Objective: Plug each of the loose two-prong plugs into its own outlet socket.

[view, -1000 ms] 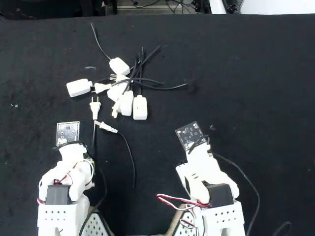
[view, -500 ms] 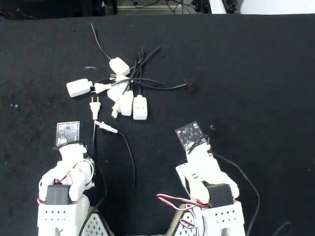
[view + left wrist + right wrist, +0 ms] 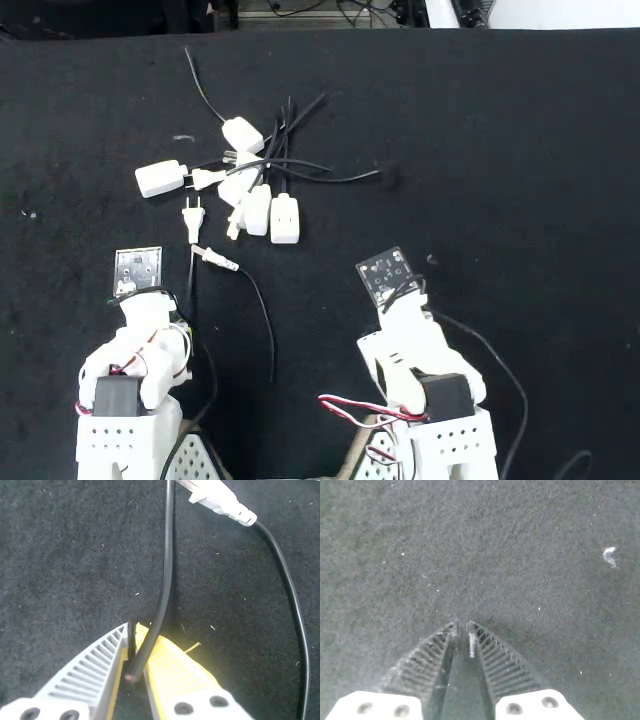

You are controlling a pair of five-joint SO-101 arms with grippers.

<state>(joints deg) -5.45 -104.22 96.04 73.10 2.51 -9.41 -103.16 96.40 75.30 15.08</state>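
Observation:
A tangle of white outlet sockets (image 3: 285, 217) and plugs with black cables lies left of centre on the black table. One socket (image 3: 160, 178) sits apart at the left with a plug (image 3: 207, 180) at its end. Two loose two-prong plugs (image 3: 193, 218) (image 3: 216, 259) lie nearer the arms. My left gripper (image 3: 135, 626) is shut. A black cable (image 3: 167, 570) lies across its yellow finger, with the cable's end in the slit between the fingers. The nearer plug (image 3: 220, 500) lies just ahead. My right gripper (image 3: 462, 626) is shut over bare cloth.
Both arms, the left arm (image 3: 135, 345) and the right arm (image 3: 415, 345), sit folded at the table's front edge. A long black cable (image 3: 265, 320) curls between them. The black cloth (image 3: 500, 180) is bare on the right half.

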